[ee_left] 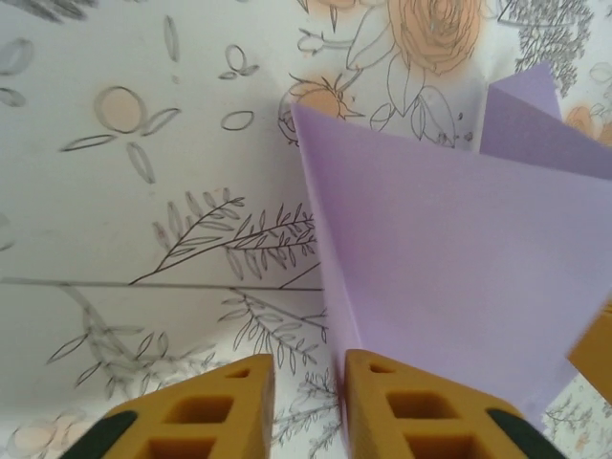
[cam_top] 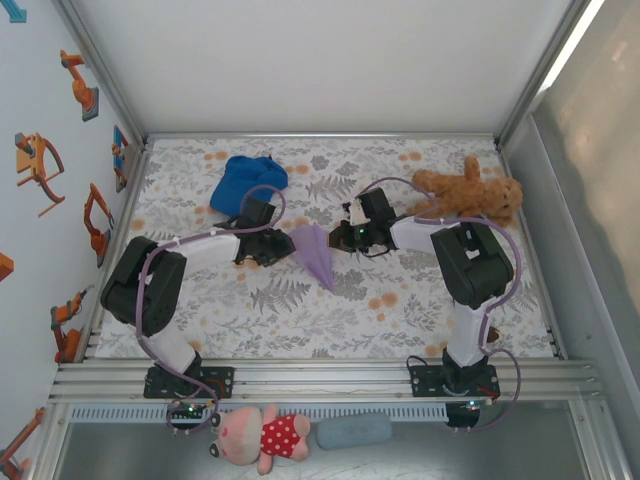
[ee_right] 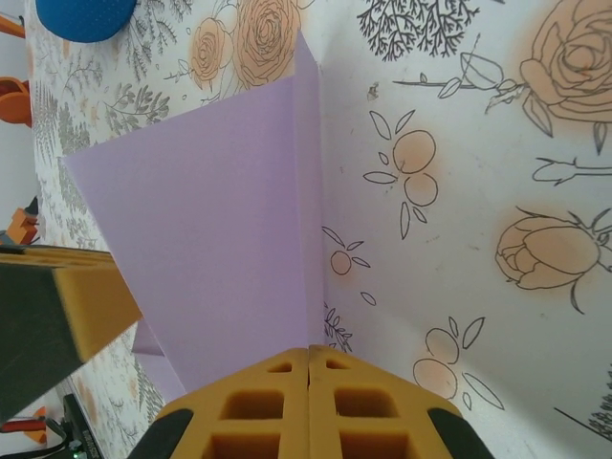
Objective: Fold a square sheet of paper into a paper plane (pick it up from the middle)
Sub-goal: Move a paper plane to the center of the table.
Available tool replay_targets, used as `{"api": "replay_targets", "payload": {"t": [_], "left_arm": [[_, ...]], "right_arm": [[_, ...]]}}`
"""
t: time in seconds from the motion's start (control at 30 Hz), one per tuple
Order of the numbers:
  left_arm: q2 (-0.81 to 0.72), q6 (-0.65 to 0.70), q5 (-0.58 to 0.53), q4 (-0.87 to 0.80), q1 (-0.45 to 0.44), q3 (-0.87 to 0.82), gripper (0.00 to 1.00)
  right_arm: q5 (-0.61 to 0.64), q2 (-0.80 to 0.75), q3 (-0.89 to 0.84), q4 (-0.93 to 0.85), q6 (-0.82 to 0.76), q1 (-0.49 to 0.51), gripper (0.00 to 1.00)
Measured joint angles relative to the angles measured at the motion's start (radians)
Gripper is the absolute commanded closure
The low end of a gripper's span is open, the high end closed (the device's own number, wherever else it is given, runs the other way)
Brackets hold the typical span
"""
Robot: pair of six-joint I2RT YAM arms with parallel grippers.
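1. The table (cam_top: pixel 200 320) is the flat bed for the crease. The fold is best pressed down onto its floral cloth, not worked in the air.
2. The teddy bear (cam_top: pixel 470 192) lies at 2 o'clock from the paper, well apart, and should not interfere.
3. The blue cap (cam_top: pixel 248 180) sits at 10 o'clock, near the left arm's wrist. Any pull-back on that side is safer toward 8 or 9 o'clock, clear of the fabric.
4. The paper plane (cam_top: pixel 312 250) lies mid-table between the two grippers. It is already dart-shaped, with its nose toward 5 o'clock and its broad tail toward 11. In the wrist views its wings (ee_left: pixel 449 258) stand up in a V, so the step in hand looks like setting the wing folds.
5. The right gripper (ee_right: pixel 308 354) is at 3 o'clock of the plane. Its jaws are pressed together, and the centre ridge (ee_right: pixel 311 191) runs into their seam, so it appears to pinch the ridge. It should serve as a steady anchor, without twisting.
6. The left gripper (ee_left: pixel 308 363) is at 9 o'clock. Its jaws stand slightly apart with cloth showing in the gap, and the paper's left edge lies against one inner face without being clamped. It should either close squarely on that edge or back straight out, never drag sideways.
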Motion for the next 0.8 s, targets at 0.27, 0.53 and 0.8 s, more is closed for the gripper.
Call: {"api": "replay_targets", "payload": {"t": [0.27, 0.53, 0.8], "left_arm": [[-0.147, -0.032, -0.026, -0.014, -0.071, 0.0, 0.59], [-0.049, -0.104, 0.027, 0.063, -0.148, 0.006, 0.59], [0.048, -0.127, 0.032, 0.079, -0.172, 0.021, 0.57]], "right_arm": [[0.024, -0.046, 0.0, 0.0, 0.0, 0.0, 1.0], [0.024, -0.048, 0.0, 0.001, 0.004, 0.0, 1.0], [0.024, -0.048, -0.001, 0.002, 0.004, 0.0, 1.0]]}}
